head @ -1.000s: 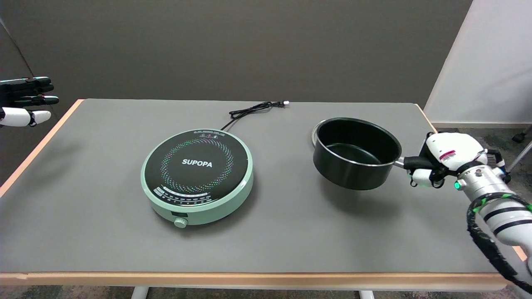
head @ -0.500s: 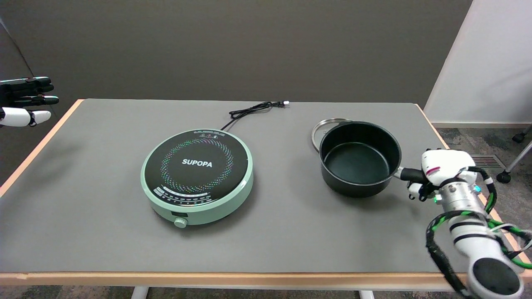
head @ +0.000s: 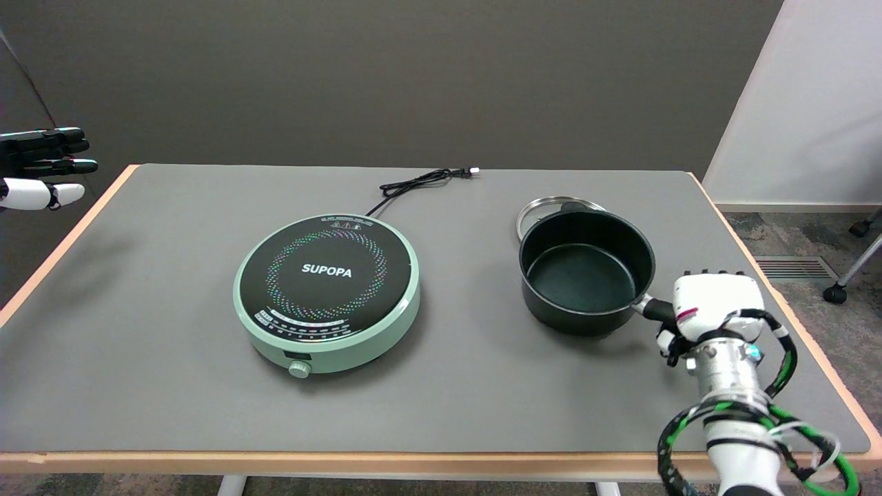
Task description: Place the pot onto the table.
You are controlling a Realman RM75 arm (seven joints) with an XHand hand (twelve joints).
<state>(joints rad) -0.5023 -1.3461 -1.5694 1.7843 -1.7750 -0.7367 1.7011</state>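
Starting at the far left, we are seeing the idle left hand (head: 38, 169) hanging in the air off the table (head: 138, 386) edge. Moving right, we are passing the green cooker (head: 327, 293), sitting flat on the grey top with its cord (head: 420, 181) trailing toward the far edge.

Right of the cooker, the pot (head: 586, 272) is sitting on the table, or very close to it; its shadow is hugging its base, so we are judging it as down or nearly so, though contact itself is not something we can confirm. A glass lid (head: 551, 207) is lying just behind it, partly hidden by the pot's far wall.

At the right, our right hand (head: 713, 306) is wrapping around the pot's handle (head: 651, 310), fingers closed on it, with the arm reaching in from the lower right.

On handling, we are reading the pot as rigid metal with a dark coated inside, empty, and moderately heavy. Held by the long handle, its weight is sitting well out from the grip, so it is likely wanting to tip bowl-down; a firm wrap near the bowl end is looking like the best hold. The smooth handle may be twisting in the palm if the grip is loose. We are thinking the base should be resting flat before the fingers are letting go.
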